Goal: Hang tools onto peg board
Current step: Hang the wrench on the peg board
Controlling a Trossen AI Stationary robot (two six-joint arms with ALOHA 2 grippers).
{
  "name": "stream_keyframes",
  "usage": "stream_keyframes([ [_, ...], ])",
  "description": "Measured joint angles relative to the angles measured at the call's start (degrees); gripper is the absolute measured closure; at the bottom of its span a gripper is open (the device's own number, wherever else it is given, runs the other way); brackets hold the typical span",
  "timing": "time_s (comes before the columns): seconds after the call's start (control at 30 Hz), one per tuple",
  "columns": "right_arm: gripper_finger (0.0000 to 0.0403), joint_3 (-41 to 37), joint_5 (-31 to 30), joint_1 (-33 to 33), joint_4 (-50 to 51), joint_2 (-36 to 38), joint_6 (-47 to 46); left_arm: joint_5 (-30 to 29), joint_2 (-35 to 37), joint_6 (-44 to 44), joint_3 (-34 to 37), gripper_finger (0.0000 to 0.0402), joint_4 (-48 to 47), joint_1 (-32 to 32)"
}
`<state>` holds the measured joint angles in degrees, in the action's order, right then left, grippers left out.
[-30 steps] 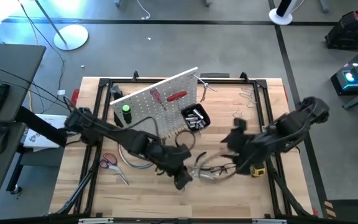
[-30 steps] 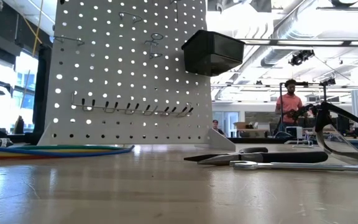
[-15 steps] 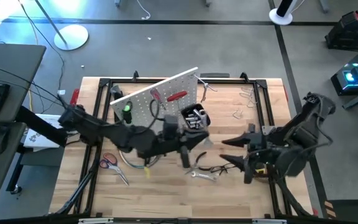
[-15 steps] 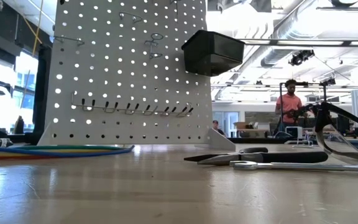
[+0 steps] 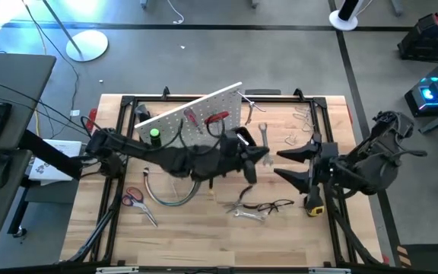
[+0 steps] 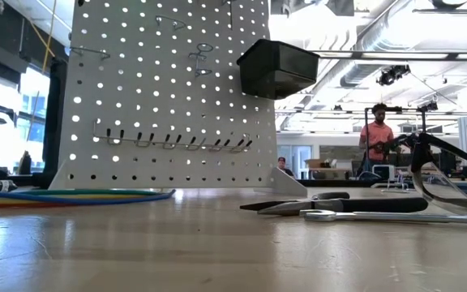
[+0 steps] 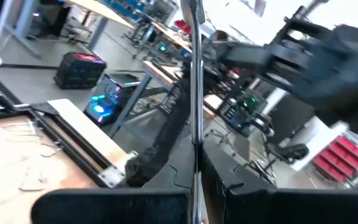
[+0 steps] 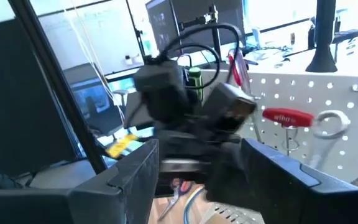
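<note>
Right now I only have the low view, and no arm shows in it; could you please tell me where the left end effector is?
Observer: The left end effector is raised over the table, just right of the peg board, shut on a silver wrench.
Operator: Thank you. And the right one?
Observer: The right end effector hovers open and empty, facing the left one from the table's right side.
Operator: Is anything hung on the board's far face?
Observer: I can't tell, but a red-handled screwdriver hangs on the near face.
</note>
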<state>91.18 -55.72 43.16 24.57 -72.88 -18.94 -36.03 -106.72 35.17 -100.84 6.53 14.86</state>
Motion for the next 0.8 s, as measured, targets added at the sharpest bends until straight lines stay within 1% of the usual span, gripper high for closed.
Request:
stream_keyframes([
  [0.13,0.0181,0.4,0.6,0.0,0.0,0.0,-0.4,2.0,0.1,0.1,0.0,0.0401,-1.8,-2.8],
  [0.23,0.0181,0.2,0.7,0.6,0.0,0.0,-0.5,7.3,-0.1,0.3,-1.1,0.0401,-3.7,-4.7],
  [0.27,0.0181,0.2,0.7,0.8,0.0,-0.1,-0.5,8.2,0.0,0.3,-1.3,0.0401,-4.2,-5.0],
  [0.47,0.0181,0.2,-1.1,2.0,0.6,-0.2,-1.7,7.5,-0.1,-4.0,-4.3,0.0401,-6.9,-5.0],
  [0.63,0.0181,0.2,-1.4,2.0,0.9,-0.2,-1.9,7.0,0.1,-1.4,-5.5,0.0401,-13.4,-6.3],
  [0.8,0.0181,0.2,-1.5,2.0,0.9,-0.3,-2.0,7.5,0.1,1.6,-5.5,0.0401,-16.8,-7.4],
])
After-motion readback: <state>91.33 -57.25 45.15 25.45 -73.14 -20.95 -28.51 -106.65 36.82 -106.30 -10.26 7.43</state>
